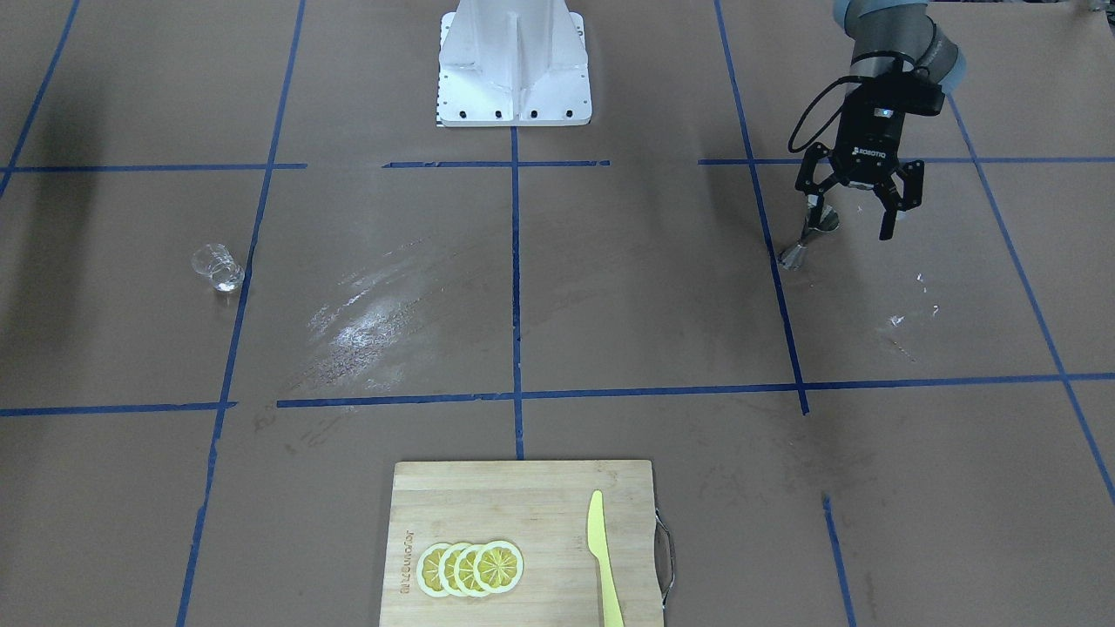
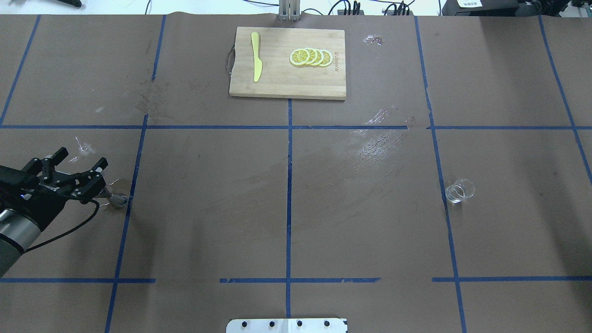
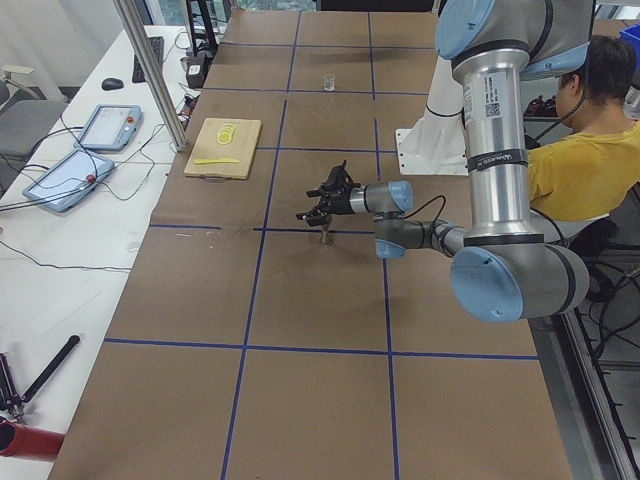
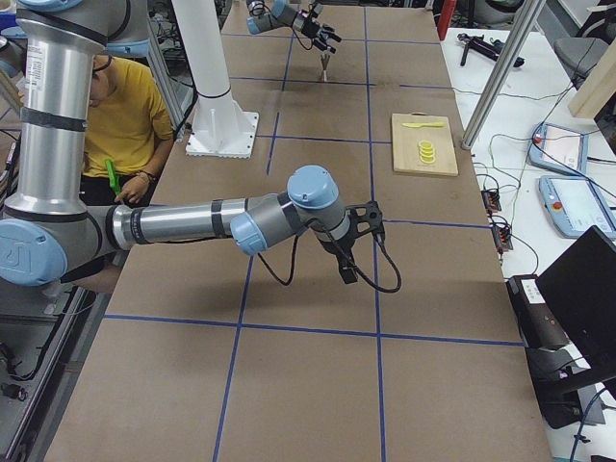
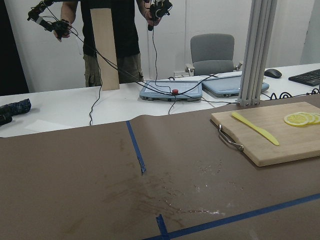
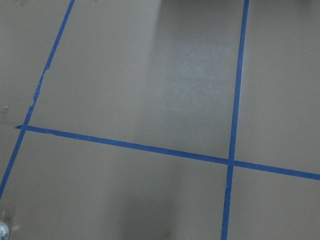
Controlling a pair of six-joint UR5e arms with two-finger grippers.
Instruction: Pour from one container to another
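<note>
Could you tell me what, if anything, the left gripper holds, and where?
Nothing: the left gripper is open, one finger by the steel jigger, at its upper cup, not closed on it.

It was a robotics lab; the table (image 2: 208, 208) was papered brown and gridded with blue tape (image 2: 289, 185); a white bench (image 3: 60, 300) alongside carried teach pendants (image 3: 105, 127) and a keyboard (image 5: 306, 77); aluminium posts (image 5: 256, 50) stood at its edge; an operator (image 3: 585, 170) in yellow sat behind the arms' white pedestal (image 1: 514, 65).
</note>
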